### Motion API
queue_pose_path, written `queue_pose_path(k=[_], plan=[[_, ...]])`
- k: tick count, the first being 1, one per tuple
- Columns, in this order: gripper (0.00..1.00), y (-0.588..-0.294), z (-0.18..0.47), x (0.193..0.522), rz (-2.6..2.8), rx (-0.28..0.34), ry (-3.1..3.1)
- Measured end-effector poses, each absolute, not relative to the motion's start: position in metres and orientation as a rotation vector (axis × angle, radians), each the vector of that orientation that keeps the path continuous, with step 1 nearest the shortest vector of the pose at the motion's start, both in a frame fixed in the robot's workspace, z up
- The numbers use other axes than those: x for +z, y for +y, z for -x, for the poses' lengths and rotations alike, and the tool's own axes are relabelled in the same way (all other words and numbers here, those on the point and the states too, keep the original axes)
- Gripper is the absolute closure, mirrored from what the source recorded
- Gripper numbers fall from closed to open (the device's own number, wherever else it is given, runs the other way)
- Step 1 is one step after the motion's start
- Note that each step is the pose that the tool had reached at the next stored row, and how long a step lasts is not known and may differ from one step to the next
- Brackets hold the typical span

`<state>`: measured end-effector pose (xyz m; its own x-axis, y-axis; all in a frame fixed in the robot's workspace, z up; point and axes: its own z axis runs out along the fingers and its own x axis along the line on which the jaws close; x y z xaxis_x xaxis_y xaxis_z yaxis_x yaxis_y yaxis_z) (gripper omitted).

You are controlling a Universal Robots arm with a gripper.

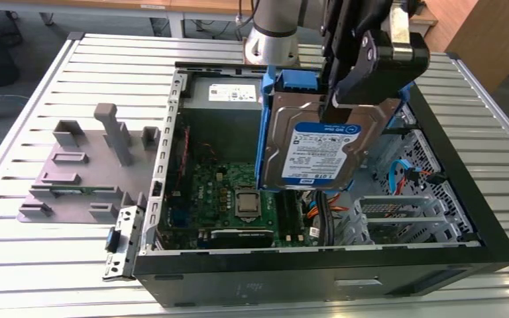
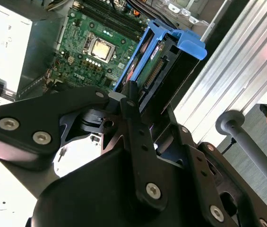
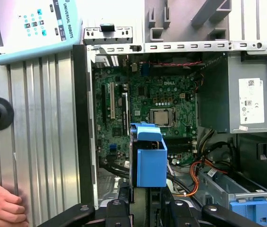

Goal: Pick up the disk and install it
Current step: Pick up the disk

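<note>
The disk (image 1: pixel 321 149) is a silver hard drive with a white-and-blue label in a blue carrier frame. It hangs upright in the air over the open computer case (image 1: pixel 325 262). My gripper (image 1: pixel 347 99) is shut on the disk's upper part. In the second wrist view the black fingers (image 2: pixel 131 101) clamp the drive edge-on, and the blue carrier (image 2: pixel 171 42) points down at the green motherboard (image 2: pixel 95 42). In the first wrist view the carrier (image 3: pixel 150 156) sits above the case's interior near the processor (image 3: pixel 161 117).
The grey power-supply box (image 1: pixel 223 93) fills the case's far corner. A metal drive cage (image 1: pixel 405 212) is at the exterior view's right. A grey stand with posts (image 1: pixel 87 165) lies on the slatted table to the left. A person's hand (image 3: pixel 1 205) and a pendant (image 3: pixel 29 26) lie beside the case.
</note>
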<state>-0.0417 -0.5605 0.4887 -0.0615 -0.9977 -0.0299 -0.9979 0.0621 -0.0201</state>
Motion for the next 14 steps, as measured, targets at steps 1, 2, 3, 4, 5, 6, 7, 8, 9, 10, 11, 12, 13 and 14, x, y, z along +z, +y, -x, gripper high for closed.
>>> queue_pose_path(k=[1,2,3,4,5,6,7,8,9,10,11,12,13,14], plan=[[0.65,-0.561,0.042,0.489,2.127,0.009,2.263],[0.65,-0.562,0.042,0.489,2.127,0.009,2.263],[0.65,-0.562,0.042,0.489,2.127,0.009,2.263],[0.65,-0.562,0.042,0.489,2.127,0.009,2.263],[0.65,-0.562,0.041,0.489,2.127,0.009,2.263],[0.65,-0.563,0.041,0.489,2.127,0.009,2.263],[0.65,-0.563,0.04,0.489,2.127,0.009,2.263],[0.65,-0.563,0.039,0.489,2.127,0.009,2.263],[0.65,-0.563,0.037,0.489,2.127,0.009,2.263],[0.65,-0.563,0.035,0.489,2.127,0.009,2.263],[0.65,-0.563,0.033,0.489,2.128,0.009,2.263],[0.65,-0.563,0.03,0.489,2.128,0.01,2.263],[0.65,-0.563,0.027,0.489,2.128,0.01,2.264],[0.65,-0.564,0.025,0.489,2.128,0.01,2.264]])
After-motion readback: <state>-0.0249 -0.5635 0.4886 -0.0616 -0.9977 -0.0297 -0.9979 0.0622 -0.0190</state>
